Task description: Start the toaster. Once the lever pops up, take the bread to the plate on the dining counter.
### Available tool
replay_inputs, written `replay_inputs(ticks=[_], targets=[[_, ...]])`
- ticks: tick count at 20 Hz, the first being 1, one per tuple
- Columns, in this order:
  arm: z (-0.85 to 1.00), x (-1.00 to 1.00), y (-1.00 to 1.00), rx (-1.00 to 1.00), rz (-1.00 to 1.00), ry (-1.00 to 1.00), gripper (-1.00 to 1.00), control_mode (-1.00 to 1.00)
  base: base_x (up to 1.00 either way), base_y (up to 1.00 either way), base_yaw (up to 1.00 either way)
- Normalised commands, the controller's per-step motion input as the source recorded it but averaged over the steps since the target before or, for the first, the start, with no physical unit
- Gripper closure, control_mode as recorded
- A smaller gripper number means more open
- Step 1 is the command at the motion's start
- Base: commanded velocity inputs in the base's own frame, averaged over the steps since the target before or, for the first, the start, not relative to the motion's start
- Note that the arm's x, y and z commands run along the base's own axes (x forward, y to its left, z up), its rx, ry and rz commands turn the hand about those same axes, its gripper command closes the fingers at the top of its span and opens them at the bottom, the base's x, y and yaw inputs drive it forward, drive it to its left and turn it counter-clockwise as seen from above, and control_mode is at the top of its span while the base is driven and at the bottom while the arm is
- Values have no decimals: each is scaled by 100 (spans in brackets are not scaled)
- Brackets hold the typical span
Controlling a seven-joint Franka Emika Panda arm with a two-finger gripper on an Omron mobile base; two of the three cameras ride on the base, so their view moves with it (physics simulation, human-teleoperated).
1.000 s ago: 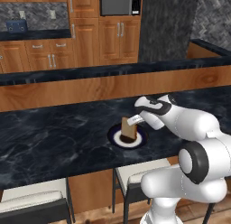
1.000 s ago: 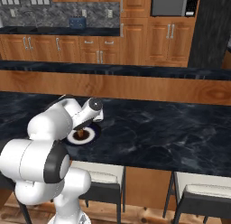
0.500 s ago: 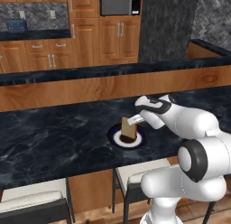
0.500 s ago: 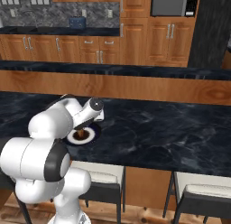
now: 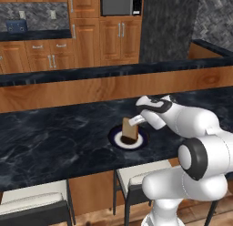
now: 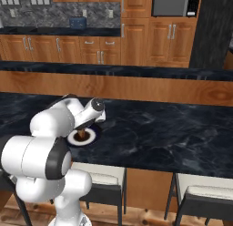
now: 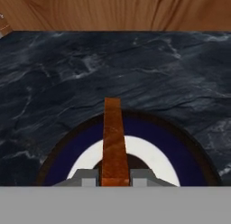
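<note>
Nothing really moved since a second ago: gripper (image 5: 134, 121) stayed clamped on the bread (image 5: 129, 130), which stood on edge on the plate (image 5: 114, 137) sitting on the dining counter (image 5: 54, 138), arm reaching sideways.

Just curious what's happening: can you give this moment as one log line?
stage: placing | bread: upright on edge over plate | jaws: shut on bread | counter: dining

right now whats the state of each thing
bread: upright on edge, bottom on the plate, gripped
plate: flat on the counter, under the bread
gripper: shut on the bread
toaster: on the far back counter
counter: bears the plate
</note>
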Motion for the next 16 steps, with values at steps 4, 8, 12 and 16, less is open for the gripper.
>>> replay_inputs(ticks=[4, 8, 12, 16], targets=[[-6, 0, 14, 0, 0, 0, 100, -100, 0, 0, 0], [-2, 0, 16, 0, 0, 0, 100, -100, 0, 0, 0], [-3, 0, 13, 0, 0, 0, 100, -100, 0, 0, 0], [-5, 0, 1, 0, 0, -2, 100, -100, 0, 0, 0]])
